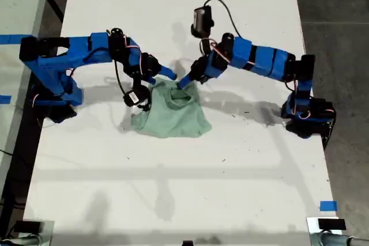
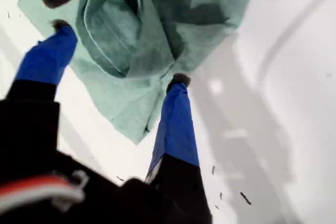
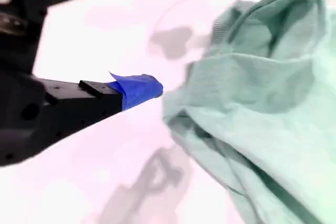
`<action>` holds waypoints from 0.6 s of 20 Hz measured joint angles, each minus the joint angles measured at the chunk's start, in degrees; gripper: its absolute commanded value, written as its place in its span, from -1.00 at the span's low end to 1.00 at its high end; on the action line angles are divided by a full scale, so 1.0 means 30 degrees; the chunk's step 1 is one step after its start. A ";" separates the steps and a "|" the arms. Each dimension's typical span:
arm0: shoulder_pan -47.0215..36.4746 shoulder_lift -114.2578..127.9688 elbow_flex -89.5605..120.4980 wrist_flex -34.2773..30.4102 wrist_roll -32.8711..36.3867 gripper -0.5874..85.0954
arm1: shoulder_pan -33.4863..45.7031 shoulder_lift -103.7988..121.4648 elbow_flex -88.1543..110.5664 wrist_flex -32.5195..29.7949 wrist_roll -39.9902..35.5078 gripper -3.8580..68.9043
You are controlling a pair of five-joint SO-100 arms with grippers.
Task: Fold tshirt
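The pale mint-green tshirt (image 1: 170, 113) lies crumpled in a heap on the white table (image 1: 173, 188), collar side toward the arms. My first gripper (image 1: 185, 82) belongs to the arm at the exterior view's right. It hovers at the shirt's far edge, open, with its two blue fingers spread wide over the cloth (image 2: 152, 30) and holding nothing. My second gripper (image 1: 169, 74), on the arm at the exterior view's left, sits just beside it at the same edge. Both of its fingers (image 3: 139, 88) show, next to the shirt (image 3: 262, 93) and apart from it.
Both blue arm bases stand at the table's sides, one at the exterior view's left (image 1: 49, 84) and one at its right (image 1: 305, 108). A black cable (image 1: 222, 4) loops over the table behind the first arm. Blue tape (image 1: 327, 205) marks the near right corner of the exterior view.
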 measured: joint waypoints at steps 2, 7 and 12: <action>-0.1787 0.1582 0.0645 0.0850 0.0674 -0.21 | 0.1465 0.2080 0.1260 0.0322 -0.1084 0.06; -0.0850 0.7236 0.6152 -0.0029 -0.0088 -0.32 | 0.1201 0.7910 0.8291 0.0029 -0.1729 -0.11; 0.4629 1.2451 1.2979 -0.2959 -0.3896 -0.92 | -0.1904 1.5527 1.8252 -0.2490 -0.0146 -0.69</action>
